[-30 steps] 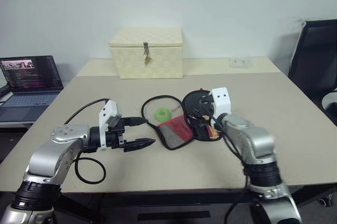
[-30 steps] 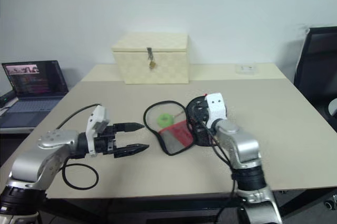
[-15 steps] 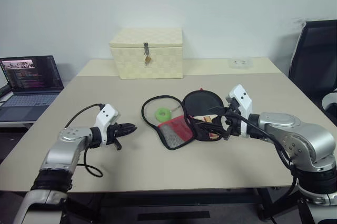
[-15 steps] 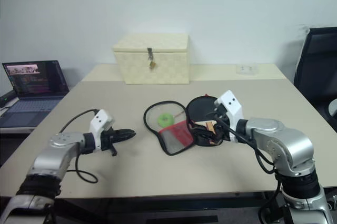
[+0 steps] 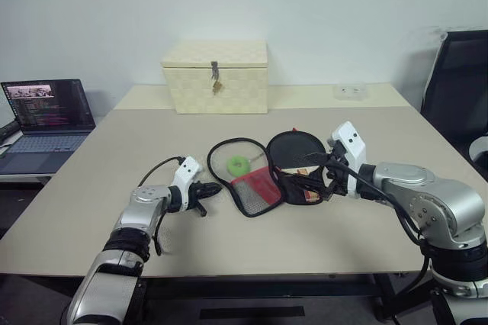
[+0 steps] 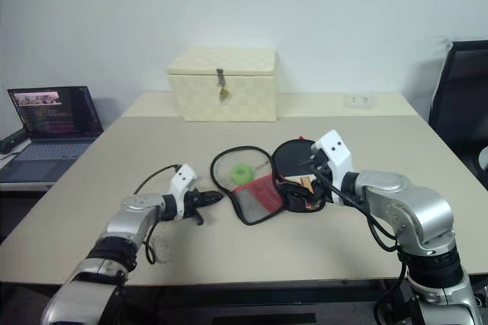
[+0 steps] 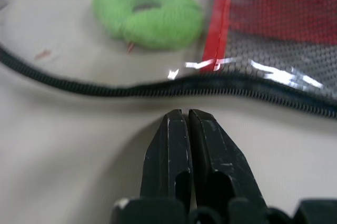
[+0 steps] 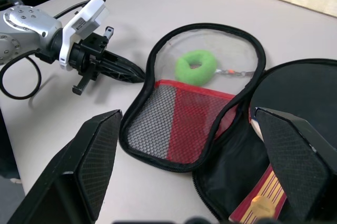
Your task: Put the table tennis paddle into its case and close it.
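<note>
Paddle lies in the right half of its case, which is spread open flat on the table. Left claw has its fingers pressed together, empty, tips just beside the case's zip edge. Right claw hangs over the paddle, spread wide, gripping nothing.

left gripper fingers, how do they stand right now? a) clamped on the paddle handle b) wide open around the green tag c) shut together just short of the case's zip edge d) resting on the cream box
c: in the left wrist view the left gripper has its two black fingers pressed together with nothing between them, on the bare table just short of the case's zip rim, the green tag beyond it.
</note>
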Tool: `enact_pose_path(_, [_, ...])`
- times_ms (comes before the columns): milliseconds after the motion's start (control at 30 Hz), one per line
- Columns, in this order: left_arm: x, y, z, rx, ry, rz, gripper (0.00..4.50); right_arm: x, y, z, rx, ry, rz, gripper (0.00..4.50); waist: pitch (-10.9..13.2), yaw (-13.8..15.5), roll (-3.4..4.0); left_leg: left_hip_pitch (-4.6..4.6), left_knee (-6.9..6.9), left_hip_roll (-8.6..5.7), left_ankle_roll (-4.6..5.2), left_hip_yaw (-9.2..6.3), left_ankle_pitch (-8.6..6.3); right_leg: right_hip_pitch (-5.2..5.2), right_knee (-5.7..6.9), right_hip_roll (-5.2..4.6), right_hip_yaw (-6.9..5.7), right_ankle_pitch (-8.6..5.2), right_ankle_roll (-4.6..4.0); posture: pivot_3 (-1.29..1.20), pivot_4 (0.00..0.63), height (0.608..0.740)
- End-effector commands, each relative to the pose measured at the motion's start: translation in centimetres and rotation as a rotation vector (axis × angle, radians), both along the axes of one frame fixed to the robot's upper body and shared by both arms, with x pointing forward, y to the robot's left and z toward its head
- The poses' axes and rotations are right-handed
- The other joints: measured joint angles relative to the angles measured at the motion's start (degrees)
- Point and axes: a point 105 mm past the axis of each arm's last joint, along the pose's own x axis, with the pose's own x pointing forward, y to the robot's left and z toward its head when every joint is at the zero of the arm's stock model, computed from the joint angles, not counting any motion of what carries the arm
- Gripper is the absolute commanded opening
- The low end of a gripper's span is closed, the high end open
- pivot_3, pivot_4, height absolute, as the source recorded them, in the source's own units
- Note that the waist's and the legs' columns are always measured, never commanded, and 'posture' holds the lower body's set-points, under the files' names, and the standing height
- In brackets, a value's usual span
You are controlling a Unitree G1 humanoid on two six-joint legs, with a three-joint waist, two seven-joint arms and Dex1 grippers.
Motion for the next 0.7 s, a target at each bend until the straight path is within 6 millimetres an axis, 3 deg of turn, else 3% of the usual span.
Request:
enact_pose_path(33, [1.3, -2.1, 2.6, -0.026, -0.079, -0.037, 0.23, -0.2, -0.5, 1.0, 0.011, -0.05, -0.014, 4.45, 0.0, 0.28, -0.01, -0.02, 0.02, -0.01, 0.0, 0.0, 0.0, 0.0, 0.0, 0.0, -0.01, 0.0, 0.0, 0.0, 0.15, 0.74])
enact_pose_path(233, [3.0, -7.2, 7.2, -0.085, -0.17, -0.135, 0.23, 0.1, -1.4, 1.2, 0.005, -0.057, -0.049, 4.45, 0.02, 0.52, -0.04, -0.28, 0.32, -0.06, 0.01, -0.16, -0.01, -0.03, -0.01, 0.0, -0.16, 0.0, 0.04, 0.0, 0.15, 0.74])
enact_pose_path(400, [3.0, -12.0, 11.0, -0.122, -0.251, -0.248, 0.23, 0.7, -3.4, 1.6, -0.013, -0.071, -0.119, 4.45, 0.03, 0.53, -0.05, -0.4, 0.47, -0.15, 0.02, -0.19, -0.01, -0.04, -0.02, 0.0, -0.18, 0.01, 0.13, 0.0, 0.15, 0.74])
enact_pose_path(567, [3.1, -13.6, 11.9, -0.126, -0.278, -0.261, 0.23, 1.1, -4.5, 1.8, -0.02, -0.078, -0.163, 4.45, 0.03, 0.06, -0.05, -0.37, 0.48, -0.19, 0.03, -0.14, -0.02, -0.05, 0.0, 0.12, -0.1, 0.01, 0.12, 0.0, 0.15, 0.74])
enact_pose_path(700, [3.4, -12.8, 11.2, -0.141, -0.276, -0.229, 0.23, 1.6, -4.7, 1.4, -0.009, -0.06, -0.188, 4.45, 0.03, -0.29, -0.05, -0.37, 0.48, -0.18, 0.03, -0.13, -0.02, -0.07, 0.01, 0.18, -0.08, 0.01, 0.12, 0.0, 0.15, 0.74])
